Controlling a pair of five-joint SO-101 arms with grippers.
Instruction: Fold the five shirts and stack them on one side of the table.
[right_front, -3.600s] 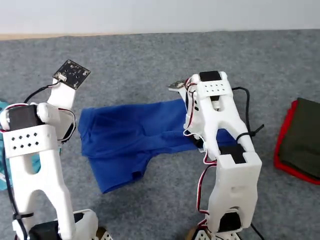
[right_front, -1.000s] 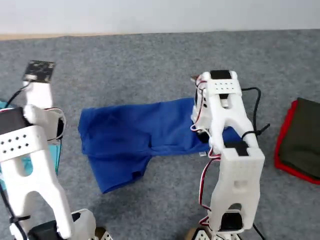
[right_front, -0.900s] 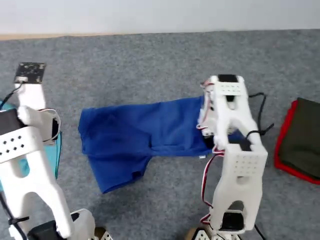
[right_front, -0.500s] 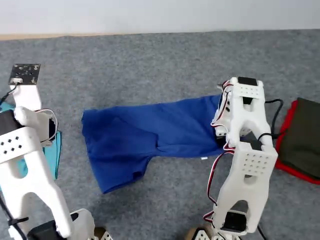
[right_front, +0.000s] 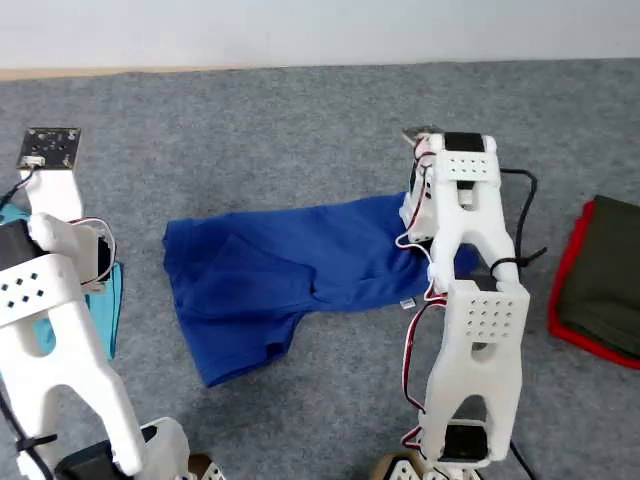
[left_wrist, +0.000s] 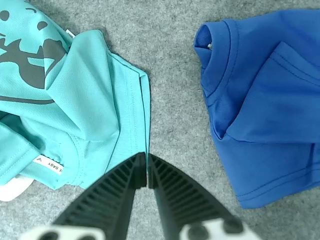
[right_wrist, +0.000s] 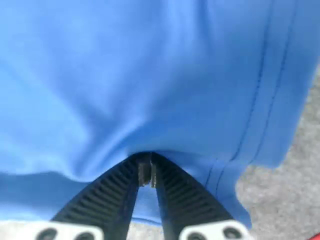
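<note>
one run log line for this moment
right claw: shut on blue shirt near hem | left claw: shut, empty, by teal shirt edge | folded pile: far right

**Cloth, Felt and Plastic Surfaces**

The bench (right_front: 250, 110) is covered in a rough, grey, felt-like fabric. The blue shirt (right_front: 280, 265) is seen as smooth, matt knit cloth with stitched hems. The teal shirt (left_wrist: 75, 100) is made of finely meshed cloth carrying a dark, matt print. The left arm (right_front: 60, 300) and right arm (right_front: 470, 310) are formed of white matt plastic, the left gripper (left_wrist: 146, 170) and right gripper (right_wrist: 145, 172) of black ribbed plastic.
</note>
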